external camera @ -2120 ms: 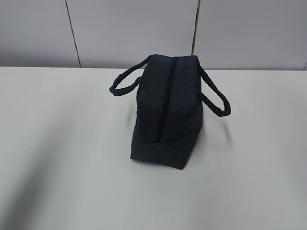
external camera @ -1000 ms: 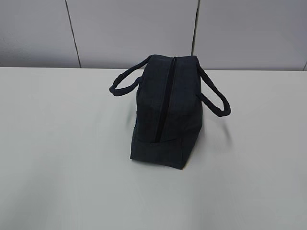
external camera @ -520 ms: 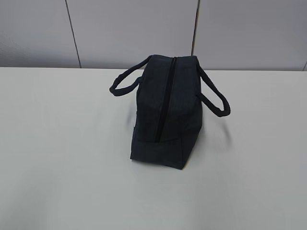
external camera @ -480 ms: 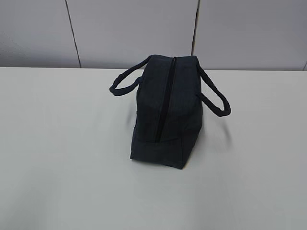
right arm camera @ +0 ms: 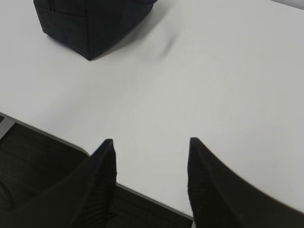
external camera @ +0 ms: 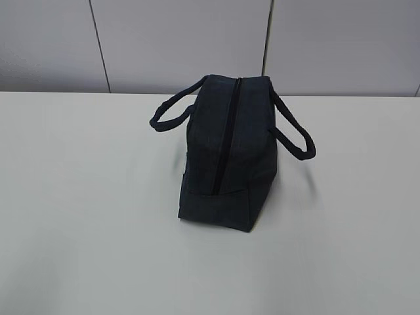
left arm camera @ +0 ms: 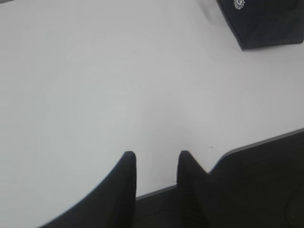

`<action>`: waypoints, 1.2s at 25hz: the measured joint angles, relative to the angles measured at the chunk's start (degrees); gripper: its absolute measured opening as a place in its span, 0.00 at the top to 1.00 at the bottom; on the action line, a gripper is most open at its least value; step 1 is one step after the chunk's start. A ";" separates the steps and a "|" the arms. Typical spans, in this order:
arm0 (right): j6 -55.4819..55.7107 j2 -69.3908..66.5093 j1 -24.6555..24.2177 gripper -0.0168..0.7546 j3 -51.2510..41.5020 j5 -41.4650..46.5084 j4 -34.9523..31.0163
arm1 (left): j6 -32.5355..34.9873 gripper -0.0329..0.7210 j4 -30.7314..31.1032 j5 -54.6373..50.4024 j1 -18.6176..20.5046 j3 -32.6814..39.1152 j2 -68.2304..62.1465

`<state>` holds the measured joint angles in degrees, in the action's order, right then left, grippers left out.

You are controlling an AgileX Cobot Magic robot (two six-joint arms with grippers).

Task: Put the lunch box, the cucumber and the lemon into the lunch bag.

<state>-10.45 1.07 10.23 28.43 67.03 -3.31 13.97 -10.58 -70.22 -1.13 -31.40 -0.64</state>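
So the lunch bag (external camera: 226, 154) is sitting upright near the middle of the white tabletop (external camera: 92, 216), a bit toward 12 o'clock of center in the exterior view. It's dark navy and boxy, with the narrow end facing the camera. The black zipper (external camera: 226, 134) runs along the top from the far end down to the near end, and it looks zipped shut. One loop handle (external camera: 172, 113) flops out toward 9 o'clock, the other loop handle (external camera: 294, 134) hangs off toward 3 o'clock. Behind it there's just a grey panelled wall (external camera: 177, 39).

Left wrist view: the left gripper (left arm camera: 156, 161) is hovering over the near edge of the tabletop (left arm camera: 118, 85), its two dark fingers a narrow gap apart with nothing between them. A corner of the lunch bag (left arm camera: 266, 21) peeks in at about 1 o'clock, well apart from the gripper, with a small white round logo (left arm camera: 240, 4) on it.

Right wrist view: the right gripper (right arm camera: 151, 149) is clearly spread wider than the left one and also holds nothing, just bare tabletop (right arm camera: 213, 85) under the gap. The lunch bag (right arm camera: 90, 21) is up at 11 o'clock, well away from the fingers.

Can't see the lunch box, cucumber or lemon in any view.
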 joint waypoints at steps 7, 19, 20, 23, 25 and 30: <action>0.11 0.00 0.33 0.50 0.00 -0.43 0.36 | 0.00 0.70 1.40 5.11 -0.30 1.79 0.00; 0.18 0.00 -0.68 0.50 0.00 -0.61 0.36 | 0.00 0.70 1.52 5.82 -1.03 1.98 0.00; 0.18 0.00 -1.25 0.50 0.00 -0.61 0.36 | 0.00 0.70 1.52 5.82 -1.25 1.98 0.00; 0.18 0.00 -3.89 0.50 0.00 -0.71 0.50 | 0.00 0.70 1.52 5.82 -1.84 1.98 0.00; 0.18 0.00 -6.26 0.50 0.00 -0.69 0.55 | 0.00 0.70 1.52 5.82 -2.68 1.98 0.00; 0.18 0.00 -10.38 0.50 0.00 -0.69 0.63 | 0.00 0.70 1.52 5.82 -3.32 1.98 0.00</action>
<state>-10.27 1.07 -0.15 28.43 66.34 -2.68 13.97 -9.06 -64.40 -4.45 -29.42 -0.64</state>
